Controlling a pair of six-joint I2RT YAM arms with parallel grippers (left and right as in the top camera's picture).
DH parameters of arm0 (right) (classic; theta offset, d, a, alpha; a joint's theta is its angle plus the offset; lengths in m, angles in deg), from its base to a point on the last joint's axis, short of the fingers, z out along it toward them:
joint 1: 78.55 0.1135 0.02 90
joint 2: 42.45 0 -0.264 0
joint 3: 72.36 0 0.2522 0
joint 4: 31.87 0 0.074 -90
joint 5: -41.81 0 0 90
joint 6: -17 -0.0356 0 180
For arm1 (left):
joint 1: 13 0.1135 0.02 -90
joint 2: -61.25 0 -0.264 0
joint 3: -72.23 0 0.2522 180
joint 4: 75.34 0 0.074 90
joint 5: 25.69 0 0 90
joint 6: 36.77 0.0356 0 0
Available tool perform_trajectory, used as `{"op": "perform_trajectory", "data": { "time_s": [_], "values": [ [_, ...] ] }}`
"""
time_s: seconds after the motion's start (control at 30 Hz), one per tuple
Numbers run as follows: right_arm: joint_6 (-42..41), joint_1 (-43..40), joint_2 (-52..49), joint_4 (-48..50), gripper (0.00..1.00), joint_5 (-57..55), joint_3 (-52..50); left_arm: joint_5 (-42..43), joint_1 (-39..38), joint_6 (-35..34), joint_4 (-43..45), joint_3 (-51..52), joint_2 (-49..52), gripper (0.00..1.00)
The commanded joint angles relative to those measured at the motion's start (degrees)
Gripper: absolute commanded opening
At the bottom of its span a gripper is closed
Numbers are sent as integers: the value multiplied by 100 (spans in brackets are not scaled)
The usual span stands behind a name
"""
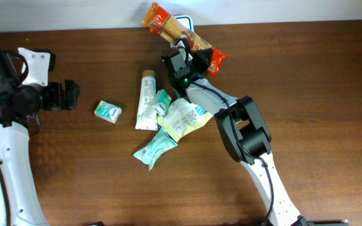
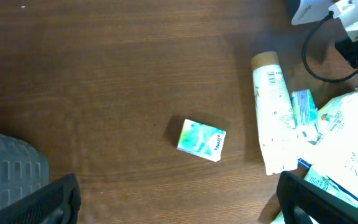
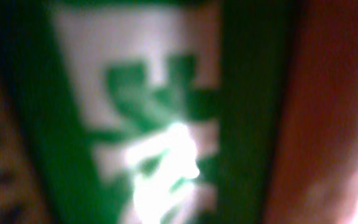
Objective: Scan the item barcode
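A long orange and red snack packet [image 1: 170,27] hangs above the table's back edge, tilted from upper left to lower right. My right gripper [image 1: 190,54] is shut on its lower part. The right wrist view is filled by a blurred green and white print [image 3: 148,124] pressed close to the lens, with red [image 3: 328,112] at its right side; no fingers show there. My left gripper [image 1: 74,95] stands open at the far left with nothing between its fingers [image 2: 48,202], apart from the items.
A small teal and white box [image 1: 108,112] [image 2: 202,140] lies left of a white tube [image 1: 146,100] [image 2: 275,112]. A pale printed pouch [image 1: 184,118] and a teal pouch [image 1: 156,149] lie below the right arm. A white device [image 1: 185,20] shows behind the packet.
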Motion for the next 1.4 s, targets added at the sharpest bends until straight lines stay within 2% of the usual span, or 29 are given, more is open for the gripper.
{"op": "perform_trajectory", "data": {
  "time_s": [0.0, 0.07, 0.33, 0.4, 0.43, 0.6, 0.67, 0.73, 0.83, 0.9, 1.0, 1.1, 1.17, 1.23, 1.37],
  "values": [
    [-474, -173, 354, 153, 4, -396, 214, 85, -17, 68, 7, -13, 13, 99],
    [-717, -319, 354, 111, 4, -367, 214, 85, -17, 68, 7, -13, 13, 99],
    [-719, -271, 354, 107, 6, -297, 214, 87, -15, 68, 7, -13, 13, 99],
    [-719, -212, 433, 149, 8, -411, 216, 85, -15, 68, 7, -13, 13, 99],
    [-719, -184, 503, 155, 4, -522, 219, 85, -17, 68, 7, -13, 13, 99],
    [-824, -68, 1156, 46, 4, -1231, 219, 87, -17, 68, 7, -13, 13, 99],
    [-824, 90, 1639, -752, 4, -857, 219, 87, -17, 68, 7, -13, 13, 99],
    [-973, 330, 2229, -2057, 4, 157, 219, 85, -17, 68, 7, -13, 13, 99],
    [-2332, 568, 3390, -3827, 4, 1762, 219, 85, -15, 68, 7, -13, 13, 99],
    [-3198, 496, 4000, -4625, 4, 2614, 216, 87, -15, 68, 7, -13, 13, 99],
    [-4865, -363, 4896, -6212, 4, 3416, 216, 85, -17, 68, 7, -13, 13, 99],
    [-6098, -1458, 4887, -7685, 4, 3475, 166, 85, -17, 68, 7, -13, 13, 99],
    [-6398, -2286, 4658, -8286, 4, 3812, -219, 87, -17, 68, 7, -13, 13, 99],
    [-6395, -2876, 4424, -8098, 4, 4339, -1010, 85, -15, 68, 7, -13, 13, 99],
    [-6371, -3375, 4109, -7313, 4, 4819, -2430, 85, -17, 68, 7, -13, 13, 99]
  ]
}}
